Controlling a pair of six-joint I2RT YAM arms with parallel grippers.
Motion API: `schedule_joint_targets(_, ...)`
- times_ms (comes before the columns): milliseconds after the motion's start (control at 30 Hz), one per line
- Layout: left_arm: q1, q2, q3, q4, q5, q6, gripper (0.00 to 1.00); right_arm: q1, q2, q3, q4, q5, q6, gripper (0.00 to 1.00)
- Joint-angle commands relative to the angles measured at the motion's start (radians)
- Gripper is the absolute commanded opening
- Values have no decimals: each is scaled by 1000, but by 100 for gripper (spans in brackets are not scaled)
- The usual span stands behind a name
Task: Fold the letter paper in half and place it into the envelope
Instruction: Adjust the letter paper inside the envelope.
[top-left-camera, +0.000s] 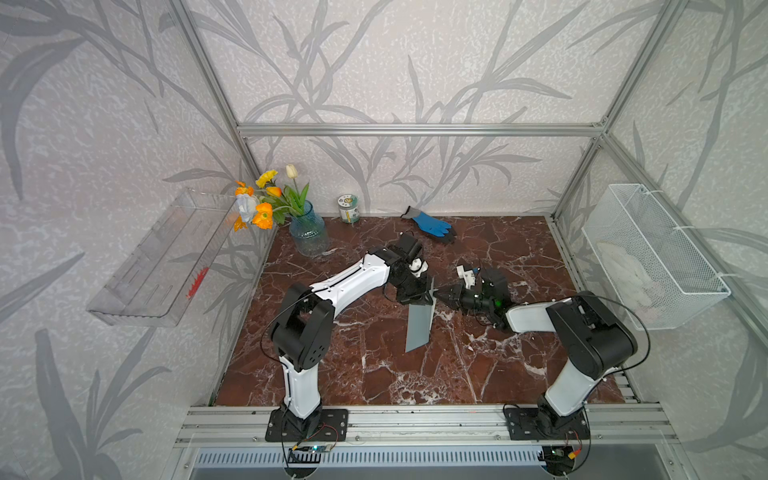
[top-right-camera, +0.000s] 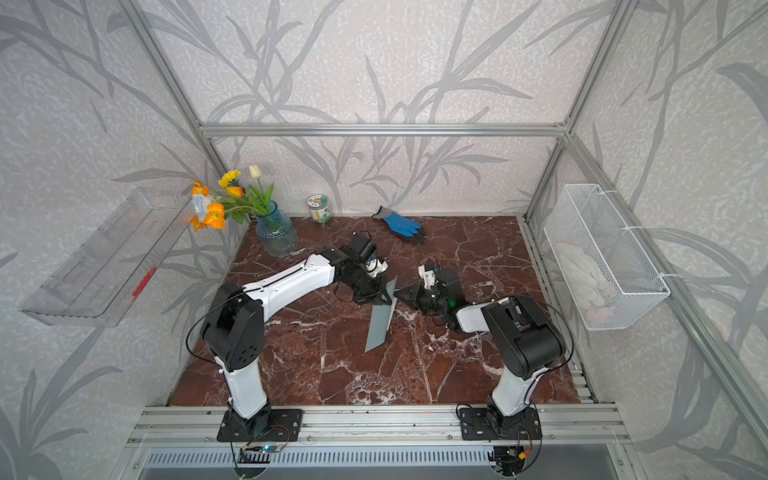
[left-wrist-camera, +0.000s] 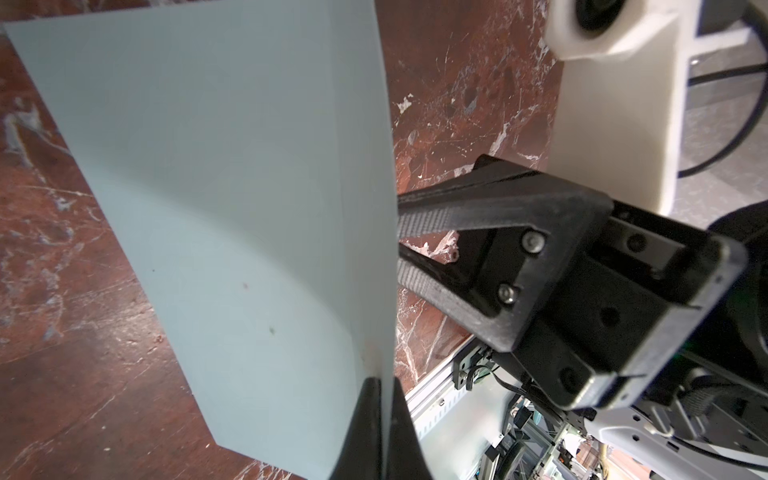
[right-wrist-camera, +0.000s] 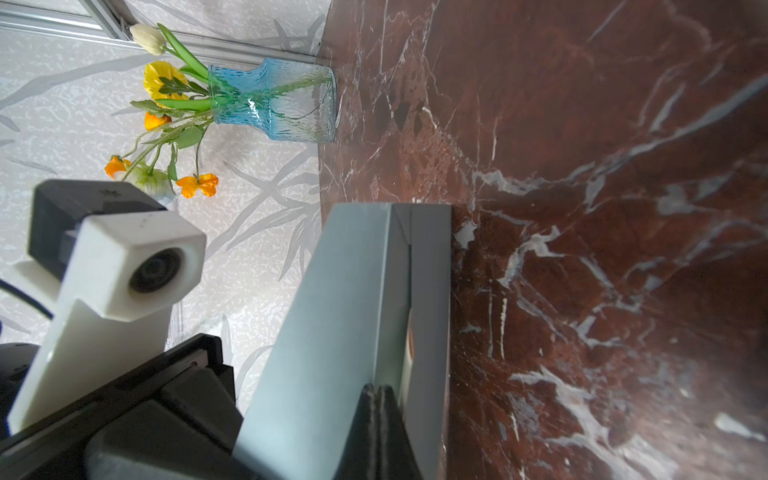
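Note:
The pale blue-grey envelope (top-left-camera: 419, 324) (top-right-camera: 380, 328) hangs upright over the middle of the red marble table (top-left-camera: 374, 374), held at its upper end, its lower corner close to the table. My left gripper (top-left-camera: 430, 296) (left-wrist-camera: 384, 382) is shut on one edge of the envelope (left-wrist-camera: 228, 187). From the opposite side my right gripper (top-left-camera: 437, 293) (right-wrist-camera: 377, 387) is shut at a crease of the envelope (right-wrist-camera: 332, 311). Its black fingers (left-wrist-camera: 436, 220) pass behind the sheet in the left wrist view. Only a thin beige sliver of the letter paper (right-wrist-camera: 406, 365) shows in the envelope's mouth.
A blue glass vase of flowers (top-left-camera: 308, 232), a small round tin (top-left-camera: 347, 208) and a blue-and-black glove (top-left-camera: 432, 224) stand along the back edge. A clear tray (top-left-camera: 158, 266) hangs on the left wall and a white wire basket (top-left-camera: 652, 257) on the right.

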Motion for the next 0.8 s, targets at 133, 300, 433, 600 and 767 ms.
schedule_joint_targets(133,19,-66,-106,208,114,-126,0,15,85,-12,251,-19,106,0)
schedule_joint_targets(300,21,-69,-111,204,114,-120,0,16,133,-29,431,-39,207,0)
schedule_joint_targets(433,26,-72,-114,208,114,-123,0,17,110,-28,438,-58,213,0)
schedule_joint_targets(600,31,-74,-114,211,118,-122,0,16,31,-5,393,-94,206,0)
schedule_joint_targets(767,34,-78,-118,227,121,-129,0,18,-30,13,286,-120,153,0)
